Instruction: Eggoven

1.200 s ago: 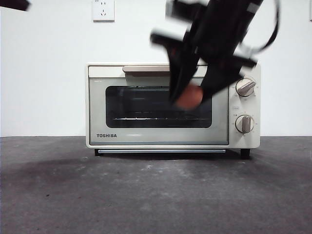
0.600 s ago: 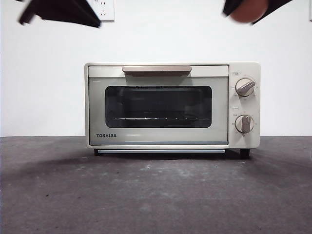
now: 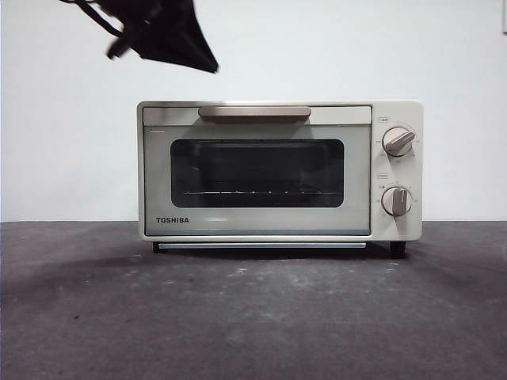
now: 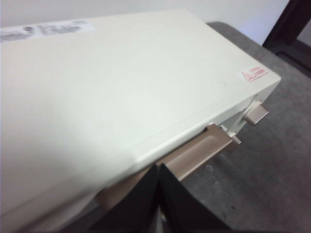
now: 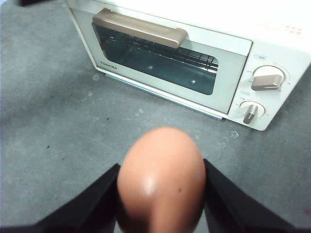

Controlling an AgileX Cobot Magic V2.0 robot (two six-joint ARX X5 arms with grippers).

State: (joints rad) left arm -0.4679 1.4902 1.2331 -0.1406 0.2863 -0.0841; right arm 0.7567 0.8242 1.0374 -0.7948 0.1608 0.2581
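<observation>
A dark grey, faintly speckled table (image 3: 253, 317) runs back to a plain white wall (image 3: 71, 142). One cream toaster oven (image 3: 279, 170) stands at the middle of the table, its door shut. Through the dark glass (image 3: 257, 172) a wire rack shows, with nothing on it that can be made out. One beige handle (image 3: 254, 112) runs along the top of the door, and two knobs (image 3: 398, 142) sit one above the other at the oven's 3 o'clock side.

One egg (image 5: 160, 177), smooth and orange-brown, is clamped between the black jaws of the right gripper (image 5: 160, 194), held above the table in front of the oven; the front view does not show it.

The left gripper (image 4: 159, 199) hovers over the oven's top near the handle, at 11 o'clock from the oven in the front view, jaws pressed together on nothing.
</observation>
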